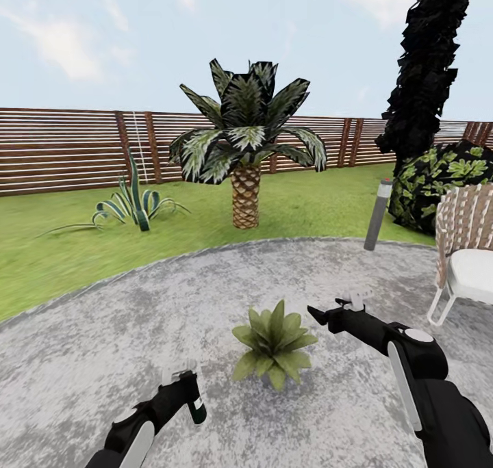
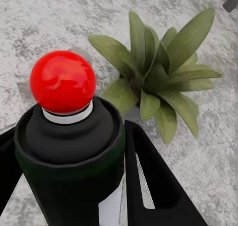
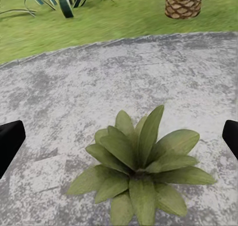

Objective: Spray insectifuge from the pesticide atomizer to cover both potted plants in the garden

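So the left hand (image 1: 183, 394) is clamped around the small dark green pesticide atomizer bottle with the white label and glossy red tip (image 2: 63, 82), fingers (image 2: 148, 181) snug on both sides of the body. It's held low over the round grey gravelly patio (image 1: 137, 331), and in the left wrist view the red tip sits just short of the potted rosette of pointed green leaves (image 1: 274, 345), so the nozzle looks lined up for a spray pass, I'd guess.

The right hand (image 1: 322, 314) hovers beside the plant with nothing in it. In its wrist view the two dark fingertips (image 3: 10, 141) sit far apart at the edges, so it's spread wide, probably just keeping out of the way.

No whitish specks on the leaves (image 3: 144, 161) that I can see, so coverage looks not yet started. I can't make out the pot under the leaves.
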Tool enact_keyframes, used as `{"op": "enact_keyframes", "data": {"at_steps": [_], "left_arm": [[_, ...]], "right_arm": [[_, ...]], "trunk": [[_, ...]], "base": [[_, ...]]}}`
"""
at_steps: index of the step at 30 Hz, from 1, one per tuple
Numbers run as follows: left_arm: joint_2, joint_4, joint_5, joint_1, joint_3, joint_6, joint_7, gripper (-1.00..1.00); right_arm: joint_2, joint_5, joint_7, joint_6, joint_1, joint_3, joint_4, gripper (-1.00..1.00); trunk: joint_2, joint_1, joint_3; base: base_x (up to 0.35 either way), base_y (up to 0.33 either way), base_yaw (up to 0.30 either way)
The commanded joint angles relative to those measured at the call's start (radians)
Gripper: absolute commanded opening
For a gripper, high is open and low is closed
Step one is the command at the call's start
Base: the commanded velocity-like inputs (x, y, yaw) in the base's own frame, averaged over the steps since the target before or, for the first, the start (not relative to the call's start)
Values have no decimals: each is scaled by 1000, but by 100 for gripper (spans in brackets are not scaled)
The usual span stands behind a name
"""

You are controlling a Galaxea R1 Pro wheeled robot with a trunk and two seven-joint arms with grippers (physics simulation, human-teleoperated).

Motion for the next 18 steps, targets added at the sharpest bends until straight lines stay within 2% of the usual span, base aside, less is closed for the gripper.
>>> {"op": "enact_keyframes", "data": {"at_steps": [1,10,14,18], "left_arm": [[2,-1,6,0,-1,4,-3,-100],[0,-2,9,0,0,3,-10,-100],[-7,0,9,0,-1,-21,-5,-100],[-7,3,10,0,-1,-28,-10,-100]], "right_arm": [[0,6,8,4,-1,0,-1,100],[0,6,8,4,-1,0,-1,100],[-1,6,9,5,-2,-6,-1,100],[-1,6,10,8,-4,-8,-1,100]], "trunk": [[0,0,-1],[0,0,-1],[0,0,-1],[0,0,-1]], "base": [[324,-110,0],[324,-126,0],[306,-196,0],[128,-154,128]]}}
